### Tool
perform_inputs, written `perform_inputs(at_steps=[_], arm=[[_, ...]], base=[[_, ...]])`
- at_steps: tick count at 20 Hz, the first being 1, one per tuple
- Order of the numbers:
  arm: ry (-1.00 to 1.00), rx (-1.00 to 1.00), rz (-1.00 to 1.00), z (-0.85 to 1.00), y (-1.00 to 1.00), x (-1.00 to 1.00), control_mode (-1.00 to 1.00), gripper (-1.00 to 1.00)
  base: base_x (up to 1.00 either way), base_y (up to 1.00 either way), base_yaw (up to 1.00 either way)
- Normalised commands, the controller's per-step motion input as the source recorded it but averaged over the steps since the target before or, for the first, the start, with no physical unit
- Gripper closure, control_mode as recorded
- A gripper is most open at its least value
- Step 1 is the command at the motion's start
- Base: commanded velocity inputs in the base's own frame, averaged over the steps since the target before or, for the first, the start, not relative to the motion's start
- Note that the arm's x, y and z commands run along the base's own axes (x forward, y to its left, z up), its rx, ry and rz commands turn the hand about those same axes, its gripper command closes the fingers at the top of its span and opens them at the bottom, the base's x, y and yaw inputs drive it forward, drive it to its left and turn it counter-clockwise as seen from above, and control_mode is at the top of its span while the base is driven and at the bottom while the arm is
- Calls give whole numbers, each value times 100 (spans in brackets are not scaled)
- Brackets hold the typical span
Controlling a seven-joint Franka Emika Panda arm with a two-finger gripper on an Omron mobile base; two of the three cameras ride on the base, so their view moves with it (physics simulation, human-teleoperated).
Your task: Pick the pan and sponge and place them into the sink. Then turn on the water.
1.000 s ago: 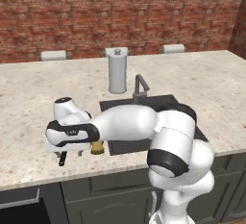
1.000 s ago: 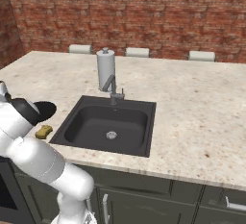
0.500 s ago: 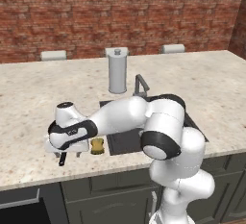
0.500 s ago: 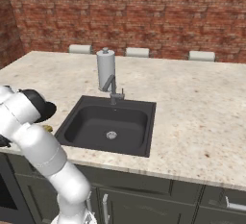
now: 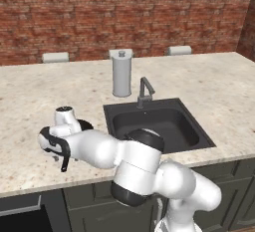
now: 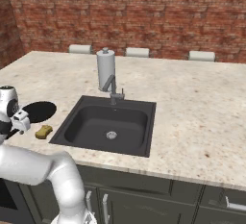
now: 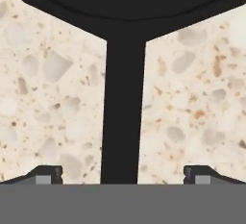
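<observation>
Speckled beige stone surface (image 6: 202,122) running beneath a red brick wall, with the dark sink (image 6: 139,143) sunk into it and an angular grey faucet (image 6: 113,86) at its back edge, beside a tall grey paper-towel holder (image 6: 105,69). No water running.

White arm folded low and far out across the surface to the side of the basin, wrist turned downward over the pan (image 6: 38,111) — the round black pan lying flat on the surface, well apart from the sink's near wall. Small yellow sponge (image 6: 43,131) lying just beside the pan, between it and the basin, untouched.

From the hand view, the pan's rim arcing across the top and the long straight handle (image 7: 124,112) running from it directly toward the camera, centred between the two dark fingertips (image 7: 48,174). Handle's long axis in line with the hand, crossing the gap the fingers would close across — likely the relation the coming grasp depends on. Claw (image 7: 123,175) spread wide apart, one tip on either side of the handle, clear stone showing between each tip and the black bar; nothing gripped. Height above the handle hard to judge.
</observation>
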Motion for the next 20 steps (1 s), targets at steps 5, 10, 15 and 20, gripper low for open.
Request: perform_inputs(at_steps=[5,10,15,20], arm=[[-1,0,0,-6,1,15,-100,-100],[0,0,0,-30,0,0,-100,100],[-1,0,0,-37,-4,0,-100,100],[0,0,-2,-2,-3,0,-100,100]], base=[[0,0,0],[0,0,0],[0,0,0],[0,0,0]])
